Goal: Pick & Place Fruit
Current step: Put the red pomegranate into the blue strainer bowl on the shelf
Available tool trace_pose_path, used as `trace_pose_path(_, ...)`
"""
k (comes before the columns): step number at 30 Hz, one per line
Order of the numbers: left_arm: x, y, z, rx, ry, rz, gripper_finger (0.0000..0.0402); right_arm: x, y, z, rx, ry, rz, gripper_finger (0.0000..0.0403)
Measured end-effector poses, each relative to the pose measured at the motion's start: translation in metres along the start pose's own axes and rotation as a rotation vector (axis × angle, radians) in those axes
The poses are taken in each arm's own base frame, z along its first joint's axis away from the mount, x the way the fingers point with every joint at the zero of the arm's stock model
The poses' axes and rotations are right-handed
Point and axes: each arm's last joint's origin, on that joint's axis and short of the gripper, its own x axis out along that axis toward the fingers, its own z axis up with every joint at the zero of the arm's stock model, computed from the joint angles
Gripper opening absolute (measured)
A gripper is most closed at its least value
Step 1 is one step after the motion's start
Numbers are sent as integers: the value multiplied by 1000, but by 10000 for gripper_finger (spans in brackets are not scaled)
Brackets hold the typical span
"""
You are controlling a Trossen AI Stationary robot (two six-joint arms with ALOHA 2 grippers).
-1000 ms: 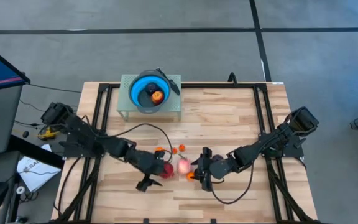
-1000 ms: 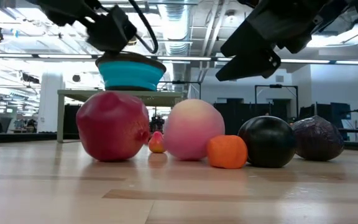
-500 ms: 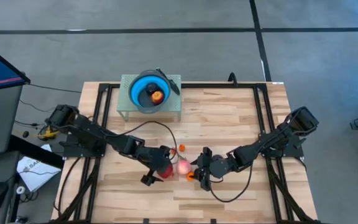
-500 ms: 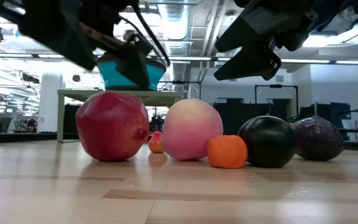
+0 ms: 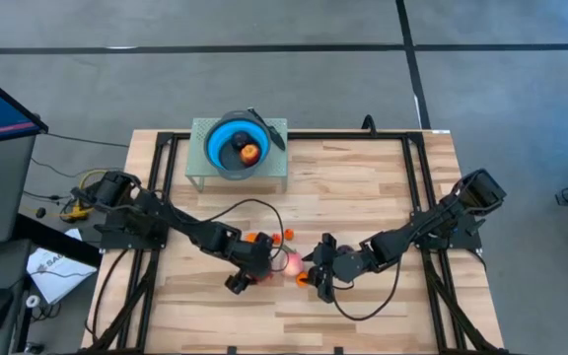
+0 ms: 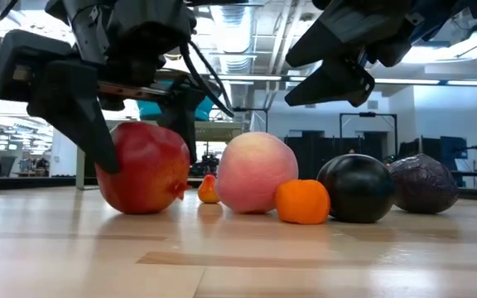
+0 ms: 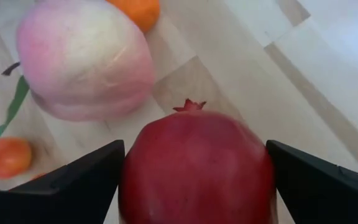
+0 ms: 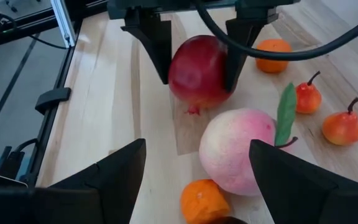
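Observation:
A big red fruit (image 6: 143, 170) with a small crown lies on the table's wood, left of a pink peach (image 6: 257, 172) with a green leaf. My left gripper (image 8: 194, 68) is open, with one finger on each side of the red fruit (image 7: 197, 168). An orange (image 6: 302, 203) and two dark plums (image 6: 356, 189) lie right of the peach. My right gripper (image 6: 338, 79) hangs open above them, with nothing between its fingers (image 8: 110, 180). My left gripper comes at the red fruit slanting down from the table's left, and its open fingers (image 6: 81, 124) stand beside the fruit's two flanks (image 7: 129, 180). One finger looks to be against the skin, but I cannot tell whether it touches. The fruit rests on the table.
A blue bowl (image 5: 215, 138) holding two fruits stands on a pale green stand (image 5: 274, 170) at the far edge. Two small pear-shaped fruits (image 8: 308, 93) and a small orange (image 8: 272, 55) lie beyond the peach. Black frame rails (image 5: 156, 187) run along both table sides.
My left gripper has come down and toward the peach and has rolled about its own line. Its fingers now stand on either side of the red fruit, which has tipped slightly. My right gripper has kept its place.

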Motion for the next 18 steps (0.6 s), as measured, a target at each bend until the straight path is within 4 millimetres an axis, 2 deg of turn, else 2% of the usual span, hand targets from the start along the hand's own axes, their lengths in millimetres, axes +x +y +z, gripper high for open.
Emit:
trace_pose_path(9, -2, 3, -2, -10, 43, 99, 348, -1, 1, -1, -4, 4, 2, 281)
trace_pose_path(13, -5, 0, -2, -83, 43, 101, 344, -2, 4, -3, -10, 7, 11, 281)
trace_pose_path(18, -27, -6, 7, -168, -31, 190, 352, -2, 5, -4, -16, 9, 15, 281)
